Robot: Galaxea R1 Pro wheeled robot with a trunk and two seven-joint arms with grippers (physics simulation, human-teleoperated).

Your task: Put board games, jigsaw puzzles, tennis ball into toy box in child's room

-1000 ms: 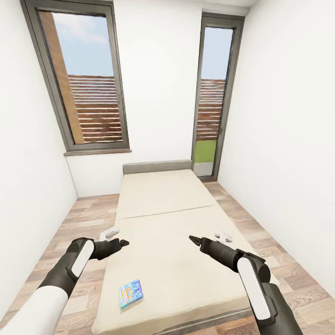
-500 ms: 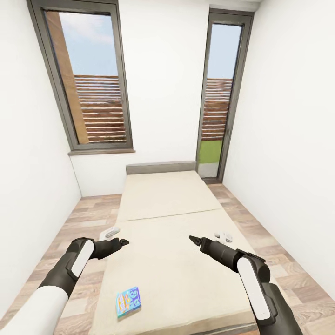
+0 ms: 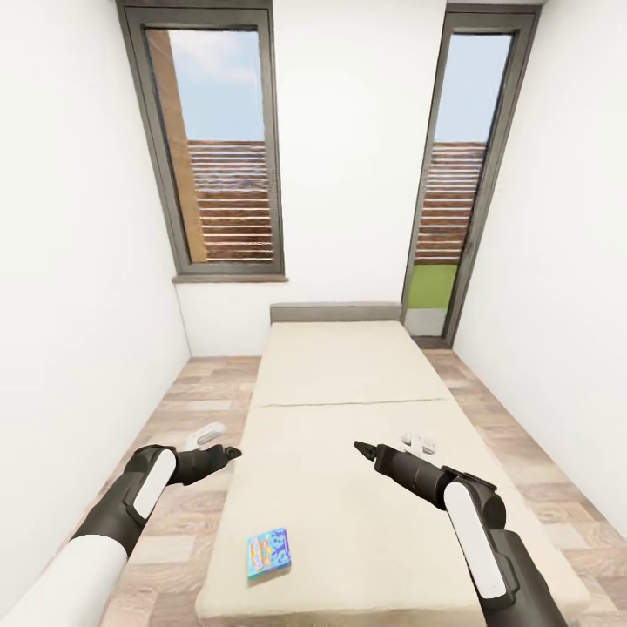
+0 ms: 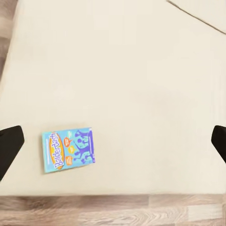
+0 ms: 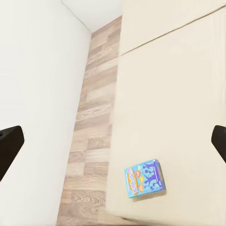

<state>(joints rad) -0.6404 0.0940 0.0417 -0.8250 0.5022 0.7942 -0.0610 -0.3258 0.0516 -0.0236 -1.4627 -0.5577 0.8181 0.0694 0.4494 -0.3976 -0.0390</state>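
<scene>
A blue board game box (image 3: pixel 268 554) with cartoon print lies flat on the beige bed (image 3: pixel 348 383), near its foot end and left edge. It also appears in the left wrist view as the same box (image 4: pixel 68 149) and in the right wrist view (image 5: pixel 145 178). My left gripper (image 3: pixel 228 453) hovers above the bed's left edge, open and holding nothing; its dark fingertips (image 4: pixel 9 143) stand far apart. My right gripper (image 3: pixel 361 448) hangs over the middle of the mattress, open too, fingertips (image 5: pixel 9 141) spread wide. Both are well above and beyond the box.
The bed (image 5: pixel 179 94) fills the narrow room's middle, headboard against the far wall. Wood floor strips (image 3: pixel 187 409) run along both sides. A window (image 3: pixel 222 148) is at the back left, a glass door (image 3: pixel 448 192) at the back right. White walls close in on either side.
The whole picture has shifted, so the camera moved: the bed and windows now sit further right. Both arms hold the same pose. The board game has not moved on the bed.
</scene>
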